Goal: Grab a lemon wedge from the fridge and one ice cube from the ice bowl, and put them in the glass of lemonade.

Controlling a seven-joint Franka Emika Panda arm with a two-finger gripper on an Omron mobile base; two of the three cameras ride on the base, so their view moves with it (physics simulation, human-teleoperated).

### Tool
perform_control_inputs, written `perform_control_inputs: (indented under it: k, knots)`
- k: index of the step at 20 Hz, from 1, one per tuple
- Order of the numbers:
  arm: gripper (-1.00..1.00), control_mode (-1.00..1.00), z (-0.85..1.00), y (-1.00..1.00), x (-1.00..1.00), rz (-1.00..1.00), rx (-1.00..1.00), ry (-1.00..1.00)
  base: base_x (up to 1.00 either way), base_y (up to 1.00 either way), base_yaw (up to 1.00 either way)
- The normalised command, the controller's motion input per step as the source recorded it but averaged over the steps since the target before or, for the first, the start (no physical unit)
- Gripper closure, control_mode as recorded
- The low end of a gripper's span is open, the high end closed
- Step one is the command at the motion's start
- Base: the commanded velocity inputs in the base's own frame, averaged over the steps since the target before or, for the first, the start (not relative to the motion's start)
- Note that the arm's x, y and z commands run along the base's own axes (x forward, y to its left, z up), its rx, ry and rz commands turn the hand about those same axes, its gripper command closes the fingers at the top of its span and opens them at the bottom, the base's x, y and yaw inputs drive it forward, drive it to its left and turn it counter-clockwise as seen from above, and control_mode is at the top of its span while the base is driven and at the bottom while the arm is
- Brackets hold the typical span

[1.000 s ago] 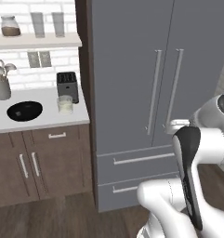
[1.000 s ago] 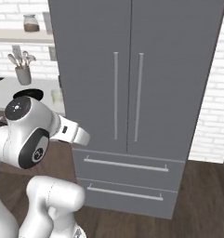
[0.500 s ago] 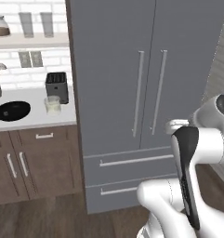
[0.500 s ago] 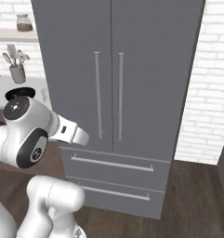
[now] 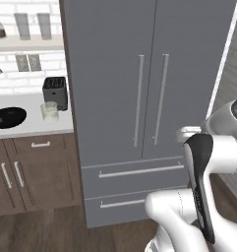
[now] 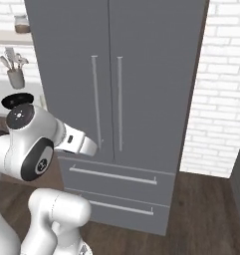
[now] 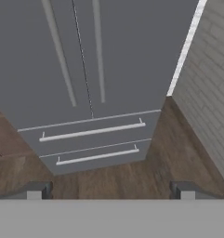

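A: State of the fingers [image 7: 33, 190]?
B: Spread wide, holding nothing, aimed down at the fridge [image 7: 108, 69] drawers from well in front.

A: Fridge condition?
B: Both doors and both drawers shut.

A: Other task items?
B: On the tabletop [image 5: 31, 125] left of the fridge, the ice bowl [image 5: 7, 117] lies near the glass of lemonade [image 5: 49, 111], which stands just in front of a toaster [image 5: 55, 91].

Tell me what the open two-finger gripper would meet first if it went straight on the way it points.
Probably the tall grey double-door fridge, near its lower drawer, though the wooden floor may come first; depth is unclear. The gripper holds nothing.
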Motion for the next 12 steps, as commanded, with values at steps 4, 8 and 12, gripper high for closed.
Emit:
perform_control_inputs:
  k: [4, 8, 12]
  knots:
    - [-1.00, 1.00, 0.00, 0.00, 0.00, 0.00, 0.00, 0.00, 0.09, 0.47, -0.01]
    - [-1.00, 1.00, 0.00, 0.00, 0.00, 0.00, 0.00, 0.00, 0.02, 0.07, 0.00]
    - [-1.00, 1.00, 0.00, 0.00, 0.00, 0.00, 0.00, 0.00, 0.00, 0.00, 0.00]
